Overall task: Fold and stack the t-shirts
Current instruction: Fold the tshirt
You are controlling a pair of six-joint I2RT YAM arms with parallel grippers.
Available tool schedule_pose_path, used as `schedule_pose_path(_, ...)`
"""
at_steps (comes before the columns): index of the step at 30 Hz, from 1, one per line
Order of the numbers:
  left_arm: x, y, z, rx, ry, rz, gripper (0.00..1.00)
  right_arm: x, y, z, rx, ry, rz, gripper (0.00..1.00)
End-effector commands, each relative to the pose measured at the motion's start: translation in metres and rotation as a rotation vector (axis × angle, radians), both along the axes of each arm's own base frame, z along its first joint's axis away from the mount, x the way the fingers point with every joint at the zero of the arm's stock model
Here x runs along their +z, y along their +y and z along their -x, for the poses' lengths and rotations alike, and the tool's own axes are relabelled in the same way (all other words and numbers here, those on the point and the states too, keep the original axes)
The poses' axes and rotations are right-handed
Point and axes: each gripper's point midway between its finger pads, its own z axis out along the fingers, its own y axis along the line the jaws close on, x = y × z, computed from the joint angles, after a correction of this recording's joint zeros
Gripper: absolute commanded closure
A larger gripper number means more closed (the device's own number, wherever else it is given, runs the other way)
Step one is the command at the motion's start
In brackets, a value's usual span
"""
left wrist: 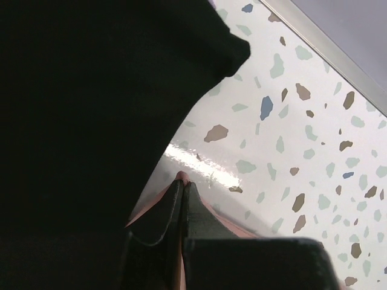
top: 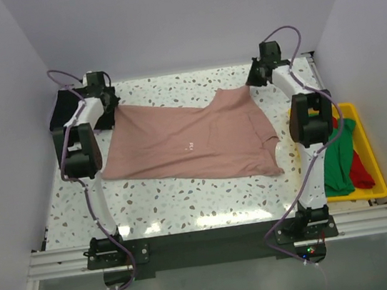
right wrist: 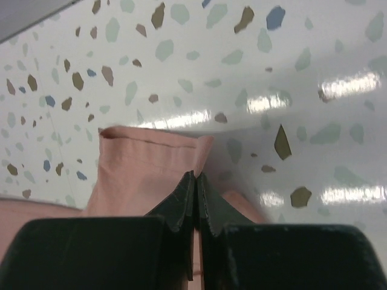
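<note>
Pink t-shirt (top: 193,141) lies spread on surface (top: 186,196). Left hand (left wrist: 182,181) pinches far-left corner, right hand (right wrist: 196,178) pinches far-right edge. Step, likely: flattening before first fold. Next: move both hands evenly, keep cloth taut. Green t-shirt (top: 336,161), red t-shirt (top: 359,168) in yellow bin (top: 381,194).

Matt dusty-pink cloth t-shirt (top: 186,142) on a glossy, smooth speckled tabletop (top: 172,198); smooth yellow plastic bin (top: 370,152).
</note>
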Motion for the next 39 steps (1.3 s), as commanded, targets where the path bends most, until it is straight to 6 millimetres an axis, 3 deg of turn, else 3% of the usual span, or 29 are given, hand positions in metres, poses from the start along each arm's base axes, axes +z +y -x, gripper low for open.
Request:
schedule_pose_path(1,0.045,0.014,-0.005,0.001,-0.111,0.005,1.0,0.067,-0.001,0.01,0.004,-0.139,-0.015,1.0)
schedule_pose_path(5,0.047,0.023,0.005,0.013,-0.107,0.025,1.0,0.075,-0.002,0.036,-0.013,-0.146,-0.035,1.0)
schedule_pose_path(6,0.049,0.025,0.008,0.011,-0.108,0.023,1.0,0.063,-0.002,0.046,-0.018,-0.117,-0.035,1.0)
schedule_pose_path(7,0.05,0.025,0.009,0.009,-0.109,0.027,1.0,0.077,-0.001,0.052,-0.018,-0.143,-0.041,1.0)
schedule_pose_path(9,0.054,0.024,0.014,0.002,-0.115,0.025,1.0,0.066,-0.001,0.069,-0.025,-0.113,-0.048,1.0)
schedule_pose_path(11,0.056,0.025,0.018,-0.002,-0.117,0.031,1.0,0.078,-0.001,0.08,-0.03,-0.137,-0.059,1.0)
schedule_pose_path(12,0.058,0.024,0.022,-0.004,-0.127,0.036,1.0,0.066,-0.002,0.092,-0.033,-0.109,-0.057,1.0)
schedule_pose_path(14,0.06,0.022,0.026,-0.01,-0.132,0.045,1.0,0.074,-0.002,0.103,-0.037,-0.123,-0.061,1.0)
schedule_pose_path(17,0.063,0.021,0.035,-0.007,-0.134,0.058,1.0,0.062,-0.003,0.128,-0.045,-0.09,-0.059,1.0)
schedule_pose_path(20,0.058,0.02,0.045,-0.001,-0.116,0.062,1.0,0.067,-0.007,0.142,-0.062,-0.099,-0.051,1.0)
schedule_pose_path(30,0.057,0.024,0.078,0.039,-0.072,0.05,1.0,0.046,-0.011,0.198,-0.099,-0.045,-0.063,1.0)
schedule_pose_path(35,0.054,0.03,0.094,0.073,-0.047,0.037,1.0,0.045,-0.008,0.219,-0.089,-0.047,-0.082,1.0)
schedule_pose_path(39,0.051,0.034,0.106,0.087,-0.029,0.029,1.0,0.032,-0.005,0.234,-0.082,-0.025,-0.085,1.0)
